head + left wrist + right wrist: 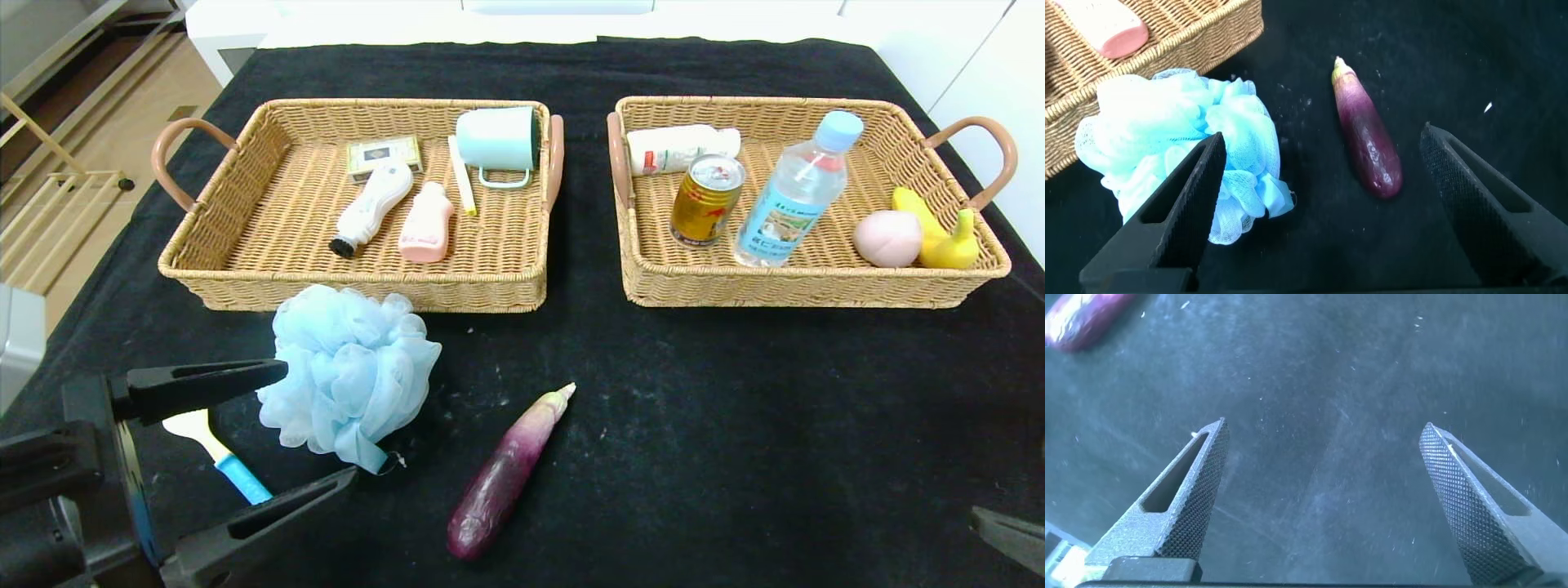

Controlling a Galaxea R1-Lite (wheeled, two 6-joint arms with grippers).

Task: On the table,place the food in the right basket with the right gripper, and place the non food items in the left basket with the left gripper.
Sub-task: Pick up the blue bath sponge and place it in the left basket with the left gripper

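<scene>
Near the front of the table point(735, 408), the left gripper point(314, 425) hangs wide open by the blue pouf point(351, 376) and little scoop point(216, 457) — it might nudge the eggplant point(506, 474) away. At the corner, the right gripper point(1323, 449) waits, spread wide too, holding nothing.

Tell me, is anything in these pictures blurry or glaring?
Head view: even light, sharp, a glint on the gold can. Left wrist view: the left claw fingers look soft up close. Right wrist view: the eggplant is blurred at the edge.
</scene>
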